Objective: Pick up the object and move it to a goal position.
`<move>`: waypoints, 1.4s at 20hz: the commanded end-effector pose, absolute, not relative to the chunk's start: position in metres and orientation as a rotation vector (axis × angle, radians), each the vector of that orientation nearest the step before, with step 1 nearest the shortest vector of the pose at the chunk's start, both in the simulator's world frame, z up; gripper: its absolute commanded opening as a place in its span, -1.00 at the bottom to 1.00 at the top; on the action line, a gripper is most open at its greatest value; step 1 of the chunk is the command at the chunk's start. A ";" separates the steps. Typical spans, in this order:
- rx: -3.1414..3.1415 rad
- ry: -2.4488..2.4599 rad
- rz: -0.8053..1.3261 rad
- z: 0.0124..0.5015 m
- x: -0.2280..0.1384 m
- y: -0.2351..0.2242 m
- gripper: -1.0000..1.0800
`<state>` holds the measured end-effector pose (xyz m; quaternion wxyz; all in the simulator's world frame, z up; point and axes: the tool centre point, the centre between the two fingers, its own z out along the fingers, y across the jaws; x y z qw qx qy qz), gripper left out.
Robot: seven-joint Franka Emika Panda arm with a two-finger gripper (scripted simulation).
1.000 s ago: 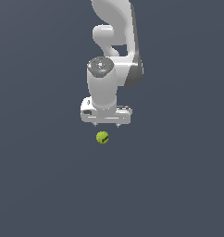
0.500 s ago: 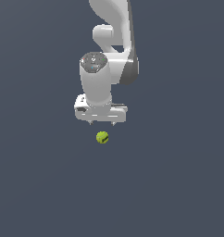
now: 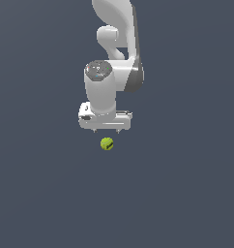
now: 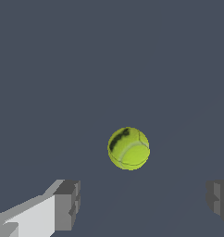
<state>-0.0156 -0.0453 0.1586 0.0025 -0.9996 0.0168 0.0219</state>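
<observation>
— Looking at the exterior view, where does the small yellow-green ball with a short dark mark (image 3: pixel 107 144) sit?

— On the flat dark grey-blue floor (image 3: pixel 186 193), just under the white, boxy two-fingered gripper (image 3: pixel 106 131) and apart from it. A clear strip of floor shows between the ball and the gripper's underside. The ball lies roughly below the middle of the gripper body, and it is much narrower than that body.

— Can you read the fingers from there?

— Barely. Only two tiny nubs poke out below the white body, one toward each end, so they look spread, but the exterior view is too coarse to be sure.

— And the wrist view?

— It settles it. Two grey block-shaped fingertips (image 4: pixel 67 204) stand far apart at opposite edges of the picture, with nothing between them but bare floor. The ball (image 4: pixel 128 148) lies beyond them, touching neither. That view also shows pale curved seams on the ball and the dark mark near its edge, details that shrink to a speck outside.

— What does the exterior view add?

— The white jointed robot arm (image 3: pixel 116 53) rising above the gripper, which the wrist camera never sees.
</observation>
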 end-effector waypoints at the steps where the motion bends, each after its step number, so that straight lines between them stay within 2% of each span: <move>1: -3.137 0.011 0.060 0.149 -0.016 -0.046 0.92; 11: -3.135 -0.202 0.011 0.101 -0.021 -0.051 0.92; 22: -3.132 -0.243 0.003 0.089 -0.023 -0.051 0.92; 28: -3.132 -0.247 0.001 0.065 -0.024 -0.051 0.92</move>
